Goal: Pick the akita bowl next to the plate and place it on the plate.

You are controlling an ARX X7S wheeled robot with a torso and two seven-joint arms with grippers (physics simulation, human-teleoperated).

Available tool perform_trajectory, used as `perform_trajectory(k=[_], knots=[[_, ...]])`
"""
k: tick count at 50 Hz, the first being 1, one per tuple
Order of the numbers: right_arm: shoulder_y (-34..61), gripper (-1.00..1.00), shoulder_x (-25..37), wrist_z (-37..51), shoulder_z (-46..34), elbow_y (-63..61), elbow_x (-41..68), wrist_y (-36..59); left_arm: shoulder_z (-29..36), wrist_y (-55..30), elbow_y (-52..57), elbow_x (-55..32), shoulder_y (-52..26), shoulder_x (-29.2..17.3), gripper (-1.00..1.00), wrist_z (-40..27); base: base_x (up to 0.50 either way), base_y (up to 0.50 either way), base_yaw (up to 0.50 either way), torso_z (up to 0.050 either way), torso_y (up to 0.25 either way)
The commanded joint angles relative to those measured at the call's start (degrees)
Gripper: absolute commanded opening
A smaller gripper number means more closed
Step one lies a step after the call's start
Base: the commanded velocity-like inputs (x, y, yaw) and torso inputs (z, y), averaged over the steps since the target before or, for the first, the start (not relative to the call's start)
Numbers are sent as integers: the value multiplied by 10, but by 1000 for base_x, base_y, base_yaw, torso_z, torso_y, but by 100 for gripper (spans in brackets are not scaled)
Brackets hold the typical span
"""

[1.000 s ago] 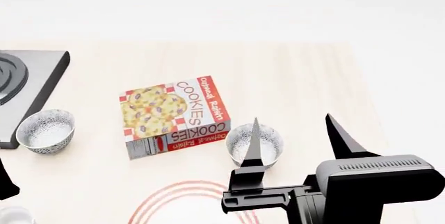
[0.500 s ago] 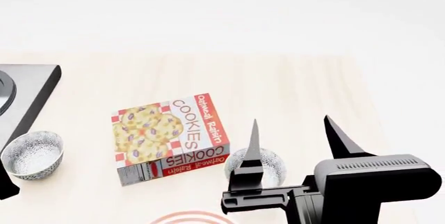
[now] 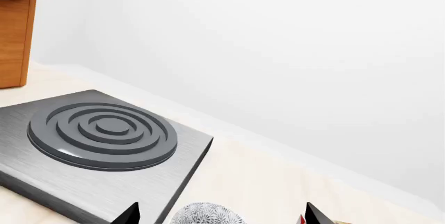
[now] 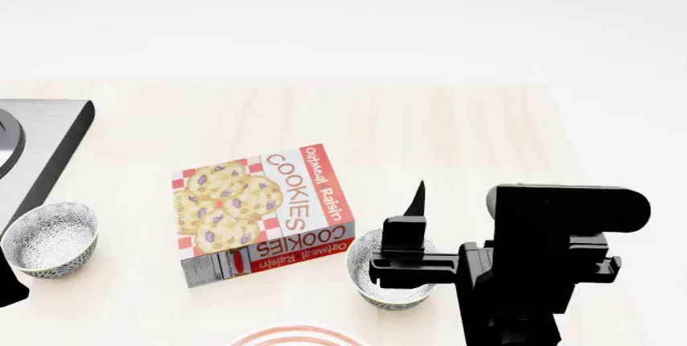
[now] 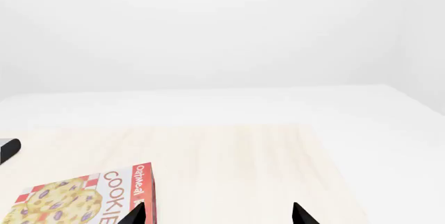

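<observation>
Pale wooden tabletop [image 4: 462,129]. Right black claw [image 4: 451,225] spread above the patterned grey-and-white akita bowl [image 4: 371,269]; descend straddling its rim squarely.

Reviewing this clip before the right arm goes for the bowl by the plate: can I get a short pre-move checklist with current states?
1. Target chosen: the akita bowl nearest the plate, not the second bowl by the stove. Ok.
2. Right gripper open: the right wrist view shows two fingertips apart. Ok.
3. Right gripper lined up over the akita bowl: the near finger overlaps it in the head view, height cannot tell.
4. Cookie box clear of the akita bowl: its corner sits close beside the rim; contact cannot tell.
5. Plate free to receive: only its rim shows. Cannot tell.
6. Left gripper out of the way, near the second bowl. Ok.
</observation>
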Motion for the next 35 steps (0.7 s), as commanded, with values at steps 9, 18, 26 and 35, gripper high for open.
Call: perform_trajectory(k=[9, 18, 26, 35], knots=[[193, 100, -15, 12, -30, 206, 8, 136, 5, 3, 1, 2, 1, -3, 100, -6, 0, 0, 0, 0, 0], [267, 100, -32, -21, -40, 348, 11, 140, 7, 4, 3, 0, 2, -5, 100, -7, 0, 0, 0, 0, 0], [313, 100, -40, -45, -67, 460, -9, 110, 8, 5, 2, 0, 1, -6, 100, -10, 0, 0, 0, 0, 0], [359, 100, -54, -84, -93, 612, -31, 60, 9, 7, 0, -3, 2, -7, 100, -10, 0, 0, 0, 0, 0]])
